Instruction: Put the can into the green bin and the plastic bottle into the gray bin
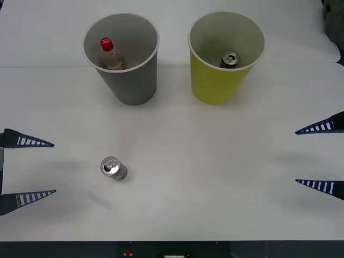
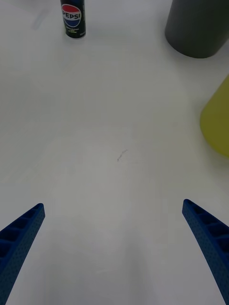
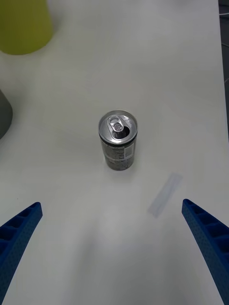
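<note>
Upright dark aluminium can (image 1: 114, 169) with silver top on the white table (image 1: 215, 177), nearer than the gray cup-shaped bin (image 1: 129, 80); that bin holds a red-capped clear plastic bottle (image 1: 111, 54); beside it, the yellow-green bin (image 1: 217, 80) holds a second can (image 1: 229, 59); left gripper (image 1: 36, 167) and right gripper (image 1: 314, 156) spread wide, empty, flanking the table can.

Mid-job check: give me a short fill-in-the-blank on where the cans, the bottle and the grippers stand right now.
1. The plastic bottle with the red cap stands inside the ____ bin.
2. One can lies inside the green bin; a second can stands on the ____.
3. The left gripper and right gripper are both ____.
4. The standing can is nearer the ____ gripper.

Missing words: gray; table; open; left
</note>
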Available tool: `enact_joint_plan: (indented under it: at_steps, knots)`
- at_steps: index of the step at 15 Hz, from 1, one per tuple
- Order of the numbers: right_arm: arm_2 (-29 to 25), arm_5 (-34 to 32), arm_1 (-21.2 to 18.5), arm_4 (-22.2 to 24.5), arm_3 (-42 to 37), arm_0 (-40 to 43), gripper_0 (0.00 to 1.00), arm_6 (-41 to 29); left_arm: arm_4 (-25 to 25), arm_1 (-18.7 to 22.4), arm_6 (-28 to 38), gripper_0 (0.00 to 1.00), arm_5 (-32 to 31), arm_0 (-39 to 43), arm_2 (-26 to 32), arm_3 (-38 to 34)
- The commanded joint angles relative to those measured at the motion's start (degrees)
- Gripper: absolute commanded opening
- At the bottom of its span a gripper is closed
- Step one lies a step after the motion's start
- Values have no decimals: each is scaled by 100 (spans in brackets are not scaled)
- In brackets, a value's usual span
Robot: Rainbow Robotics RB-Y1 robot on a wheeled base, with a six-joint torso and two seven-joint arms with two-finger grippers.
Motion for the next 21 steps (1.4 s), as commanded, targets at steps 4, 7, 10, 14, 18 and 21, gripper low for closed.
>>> enact_joint_plan:
  at_steps: [4, 7, 10, 14, 18, 21]
  knots:
    - [0, 0, 0, 0, 0, 0, 100, 0, 683, -26, -946, 100, 7, -241, -488, 853]
    - [0, 0, 0, 0, 0, 0, 100, 0, 1079, -114, -1491, 100, -2, -531, -989, 1433]
    - [0, 0, 0, 0, 0, 0, 100, 0, 1430, -316, -1983, 100, 7, -839, -1464, 2004]
    - [0, 0, 0, 0, 0, 0, 100, 0, 1676, -720, -2423, 100, -72, -1137, -1815, 2602]
    - [0, 0, 0, 0, 0, 0, 100, 0, 1747, -1265, -2546, 100, -476, -1463, -1877, 3323]
    - [0, 0, 0, 0, 0, 0, 100, 0, 1755, -1581, -2590, 100, -573, -1612, -1894, 3648]
